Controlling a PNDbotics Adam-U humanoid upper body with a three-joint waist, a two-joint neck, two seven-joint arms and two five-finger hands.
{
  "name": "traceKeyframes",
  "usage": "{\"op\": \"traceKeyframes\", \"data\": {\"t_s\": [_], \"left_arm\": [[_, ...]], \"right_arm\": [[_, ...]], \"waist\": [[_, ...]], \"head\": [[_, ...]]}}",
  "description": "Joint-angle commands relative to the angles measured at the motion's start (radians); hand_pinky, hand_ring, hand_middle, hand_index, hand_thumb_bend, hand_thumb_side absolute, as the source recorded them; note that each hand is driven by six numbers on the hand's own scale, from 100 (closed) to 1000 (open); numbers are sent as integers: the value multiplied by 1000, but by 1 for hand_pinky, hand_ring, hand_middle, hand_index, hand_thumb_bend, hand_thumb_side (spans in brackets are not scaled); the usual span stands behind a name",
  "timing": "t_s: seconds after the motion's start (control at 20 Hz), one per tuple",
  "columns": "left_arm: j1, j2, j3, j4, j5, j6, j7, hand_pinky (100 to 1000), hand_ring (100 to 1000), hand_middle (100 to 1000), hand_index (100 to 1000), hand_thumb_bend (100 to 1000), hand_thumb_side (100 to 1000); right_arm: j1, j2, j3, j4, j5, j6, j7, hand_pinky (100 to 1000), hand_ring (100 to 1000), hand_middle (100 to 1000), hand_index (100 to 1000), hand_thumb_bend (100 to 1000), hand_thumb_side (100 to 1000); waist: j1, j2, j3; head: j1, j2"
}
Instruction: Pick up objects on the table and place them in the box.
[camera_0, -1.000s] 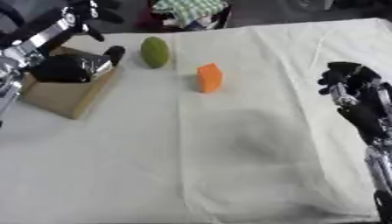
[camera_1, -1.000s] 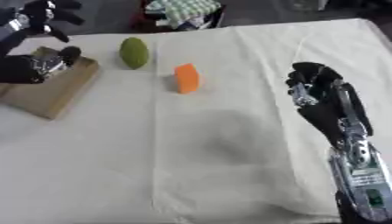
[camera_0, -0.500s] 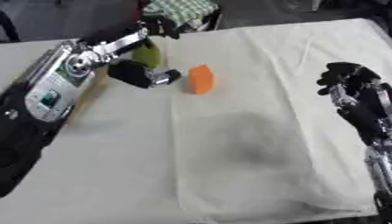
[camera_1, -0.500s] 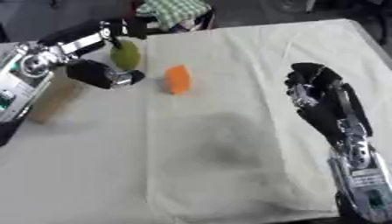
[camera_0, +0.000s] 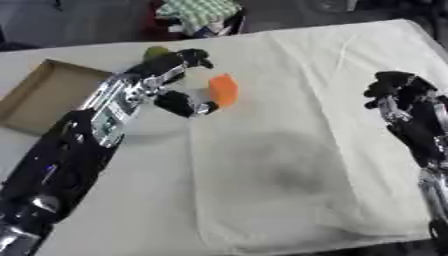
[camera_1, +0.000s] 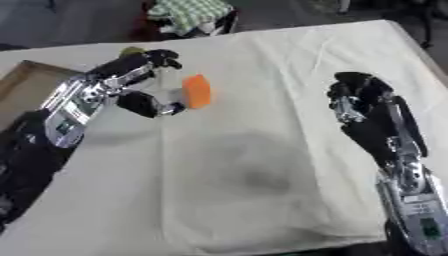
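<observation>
An orange block (camera_0: 223, 89) stands on the white cloth (camera_0: 289, 165). My left hand (camera_0: 173, 71) reaches in from the lower left and sits just left of the block, open, with fingers (camera_0: 194, 56) arched above it and the thumb (camera_0: 191, 106) close to its lower left side. A green rounded object (camera_0: 155, 51) peeks out behind that hand, mostly hidden. The brown cardboard box (camera_0: 35, 97) lies at the left edge of the table. My right hand (camera_1: 367, 102) hovers at the right, fingers loosely bent, holding nothing.
A green checked cloth (camera_0: 197, 11) lies on something dark beyond the table's far edge. The white cloth has a fold running down its middle, and its front hem hangs near the table's front edge.
My left arm has swung from over the box to the right, to the orange block. The right hand has stayed in place. The view has shifted slightly.
</observation>
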Motion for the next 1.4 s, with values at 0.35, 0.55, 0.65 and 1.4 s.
{"op": "traceKeyframes", "data": {"t_s": [0.35,0.55,0.65,1.4], "left_arm": [[-31,-74,87,124,-132,4,180,748,897,955,899,449,469],[-41,-90,111,154,-173,5,239,750,895,949,898,443,461],[-45,-95,121,164,-188,10,260,750,895,949,898,441,461],[-48,-112,169,203,-220,75,350,730,872,927,887,406,450]], "right_arm": [[-16,-14,10,-10,-9,-1,13,597,661,596,734,100,399],[-18,-13,13,-9,-9,-2,16,597,661,596,734,100,400],[-18,-13,14,-9,-9,-2,18,597,661,596,734,100,401],[-21,-9,19,-5,-8,-1,30,598,662,596,735,100,407]], "waist": [[-6,-11,-21],[-6,-8,-29],[-6,-6,-32],[-10,0,-43]], "head": [[24,5],[28,5],[30,5],[35,5]]}}
